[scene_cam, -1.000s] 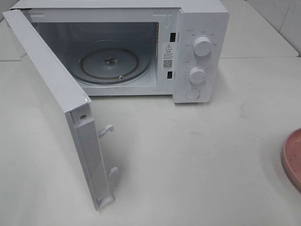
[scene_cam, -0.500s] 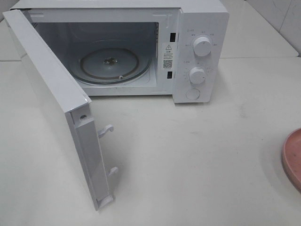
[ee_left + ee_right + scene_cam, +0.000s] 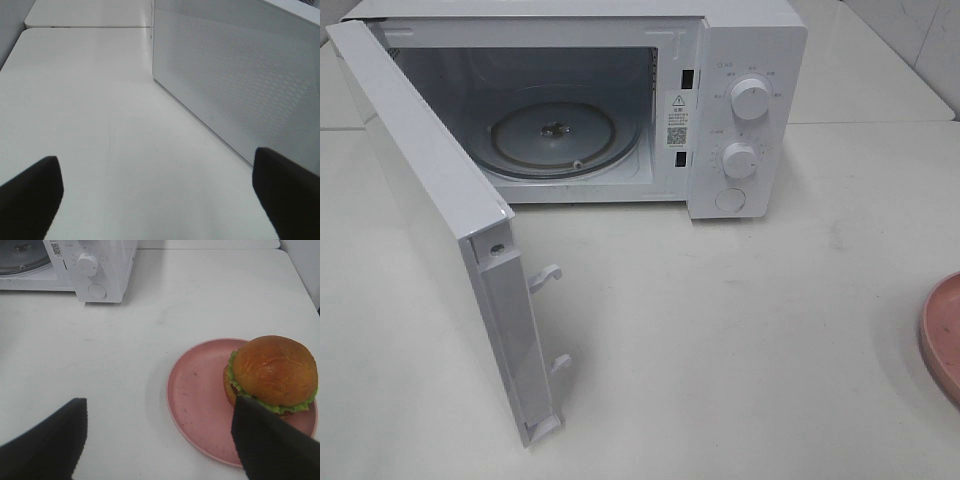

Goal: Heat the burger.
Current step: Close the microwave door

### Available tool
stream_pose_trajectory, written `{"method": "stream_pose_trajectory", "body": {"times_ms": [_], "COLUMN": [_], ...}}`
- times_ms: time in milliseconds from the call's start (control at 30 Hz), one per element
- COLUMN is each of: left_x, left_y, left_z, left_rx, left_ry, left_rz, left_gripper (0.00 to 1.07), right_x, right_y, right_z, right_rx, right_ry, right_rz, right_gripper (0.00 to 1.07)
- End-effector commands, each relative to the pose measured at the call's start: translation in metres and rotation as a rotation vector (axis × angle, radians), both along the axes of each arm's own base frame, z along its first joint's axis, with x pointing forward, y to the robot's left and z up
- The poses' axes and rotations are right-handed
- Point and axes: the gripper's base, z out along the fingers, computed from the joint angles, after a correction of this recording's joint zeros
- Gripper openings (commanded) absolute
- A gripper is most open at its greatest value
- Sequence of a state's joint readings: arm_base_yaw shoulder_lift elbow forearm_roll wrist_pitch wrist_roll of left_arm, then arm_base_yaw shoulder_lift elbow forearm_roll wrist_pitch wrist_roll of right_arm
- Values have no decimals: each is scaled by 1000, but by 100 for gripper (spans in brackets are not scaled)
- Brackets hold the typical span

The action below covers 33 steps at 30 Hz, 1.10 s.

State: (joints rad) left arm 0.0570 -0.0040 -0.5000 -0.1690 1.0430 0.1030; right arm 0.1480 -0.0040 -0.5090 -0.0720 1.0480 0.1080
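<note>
The burger (image 3: 274, 367), with a glossy brown bun and a green lettuce frill, sits on the far side of a pink plate (image 3: 200, 400) in the right wrist view. My right gripper (image 3: 157, 445) hovers open just short of the plate, and one dark finger (image 3: 267, 440) overlaps the burger's near edge. The left gripper (image 3: 159, 200) is open over bare table beside the microwave door's outer face (image 3: 240, 85). Neither gripper shows in the exterior high view, where only the plate's rim (image 3: 942, 335) appears at the right edge and the burger is out of frame.
The white microwave (image 3: 745, 60) stands at the back with its door (image 3: 430, 220) swung wide toward the front left. Its glass turntable (image 3: 555, 135) is bare. Two knobs and a round button are on its right panel (image 3: 740, 160).
</note>
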Motion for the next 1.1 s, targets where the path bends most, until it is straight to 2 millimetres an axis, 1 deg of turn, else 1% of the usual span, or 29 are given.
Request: {"method": "stream_pose_trajectory", "body": {"times_ms": [33, 1100], "left_x": [-3, -3], "left_y": [0, 0], "left_z": [0, 0], "left_rx": [-2, -2], "left_ry": [-24, -24], "left_rz": [-4, -4], "left_gripper": [97, 97], "right_x": [-3, -3], "right_y": [0, 0], "right_z": [0, 0], "right_rx": [-1, -1], "right_ry": [-35, -35], "right_rz": [0, 0], "right_gripper": [76, 76]}}
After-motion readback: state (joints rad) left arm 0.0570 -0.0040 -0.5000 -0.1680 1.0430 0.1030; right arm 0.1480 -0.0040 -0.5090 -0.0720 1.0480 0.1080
